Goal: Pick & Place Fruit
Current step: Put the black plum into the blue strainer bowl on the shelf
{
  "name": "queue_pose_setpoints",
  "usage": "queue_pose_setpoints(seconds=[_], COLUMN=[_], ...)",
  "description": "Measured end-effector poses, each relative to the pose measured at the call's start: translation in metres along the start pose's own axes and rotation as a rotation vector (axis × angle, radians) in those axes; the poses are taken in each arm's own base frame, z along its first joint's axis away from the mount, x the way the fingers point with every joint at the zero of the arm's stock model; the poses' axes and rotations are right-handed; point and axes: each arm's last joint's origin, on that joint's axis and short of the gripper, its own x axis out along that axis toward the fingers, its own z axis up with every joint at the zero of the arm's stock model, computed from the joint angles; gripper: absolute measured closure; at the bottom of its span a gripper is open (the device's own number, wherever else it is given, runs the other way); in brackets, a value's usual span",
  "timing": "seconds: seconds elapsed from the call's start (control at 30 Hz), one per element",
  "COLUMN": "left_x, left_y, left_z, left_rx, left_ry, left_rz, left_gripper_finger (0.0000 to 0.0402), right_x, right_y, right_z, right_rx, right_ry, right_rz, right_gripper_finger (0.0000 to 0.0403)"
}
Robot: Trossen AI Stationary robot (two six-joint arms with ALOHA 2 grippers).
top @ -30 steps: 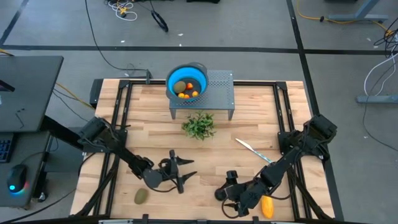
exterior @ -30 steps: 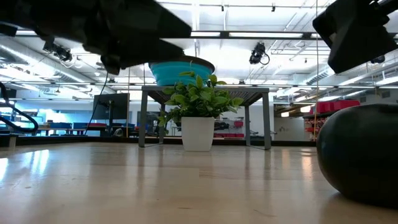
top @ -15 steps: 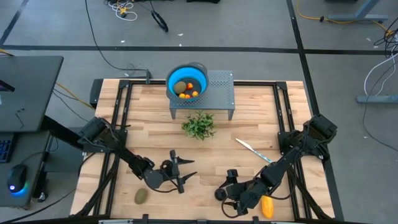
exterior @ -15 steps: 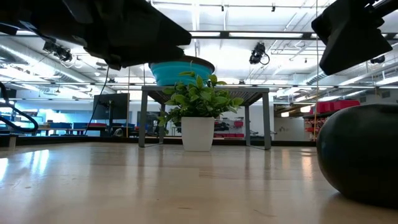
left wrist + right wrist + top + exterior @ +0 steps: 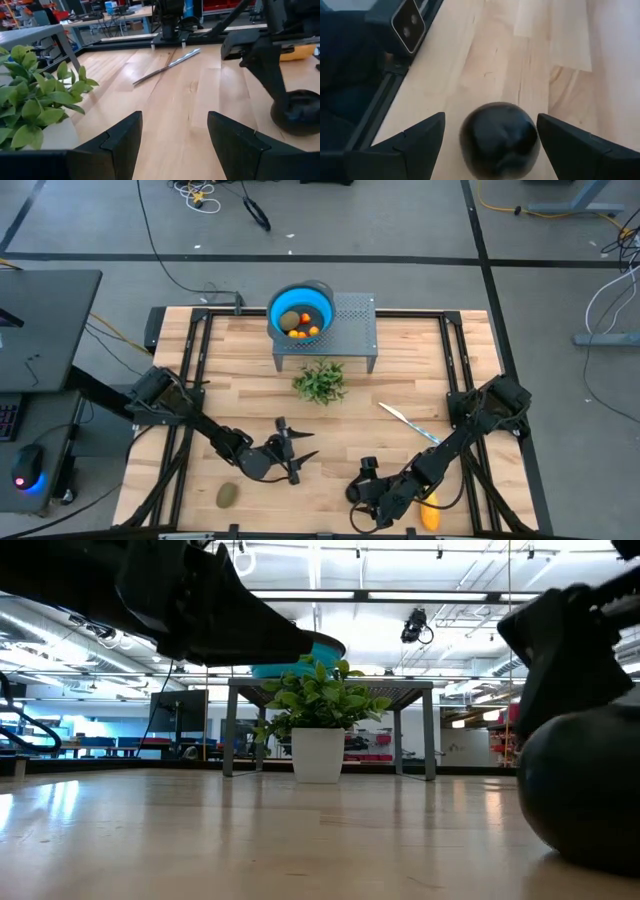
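1 glossy black ball (image 5: pixel 499 134) between the right gripper's (image 5: pixel 490 137) spread jaws.

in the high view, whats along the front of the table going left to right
olive-green oval → left gripper, jaws open → black ball → right gripper, jaws open around the ball → yellow oblong

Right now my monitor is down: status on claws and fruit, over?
Right claw open, straddling black ball, not gripping. Left claw open, empty, mid-table. Yellow fruit beside right arm. Nothing blocking.
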Motion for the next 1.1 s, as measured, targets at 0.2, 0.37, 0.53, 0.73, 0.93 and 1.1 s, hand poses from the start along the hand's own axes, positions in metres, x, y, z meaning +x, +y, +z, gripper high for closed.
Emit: queue_pose_setpoints(seconds=[0.2, 0.37, 0.53, 0.73, 0.93, 1.1], left_x=[0.0, 0.0, 0.0, 0.0, 0.0, 0.0], left_y=[0.0, 0.0, 0.0, 0.0, 0.0, 0.0], left_z=[0.0, 0.0, 0.0, 0.0, 0.0, 0.0], left_rx=[0.002, 0.0, -0.001, -0.001, -0.001, -0.001], left_ry=[0.001, 0.0, 0.0, 0.0, 0.0, 0.0], left_rz=[-0.003, -0.003, -0.002, -0.001, 0.0, -0.001], left_gripper_finger=[0.0168, 0.0168, 0.0168, 0.0168, 0.0168, 0.0168], right_x=[0.009, 0.014, 0.014, 0.015, 0.015, 0.015], right_y=[0.0, 0.0, -0.001, -0.001, -0.001, -0.001], right_z=[-0.009, -0.014, -0.014, -0.014, -0.014, -0.014], right_rx=[-0.01, -0.016, -0.019, -0.014, -0.012, -0.011], right_ry=[0.033, 0.052, 0.05, 0.048, 0.048, 0.046], right_rz=[-0.013, -0.021, -0.044, -0.048, -0.048, -0.047], right_gripper_finger=[0.0078, 0.0078, 0.0078, 0.0082, 0.0102, 0.0118])
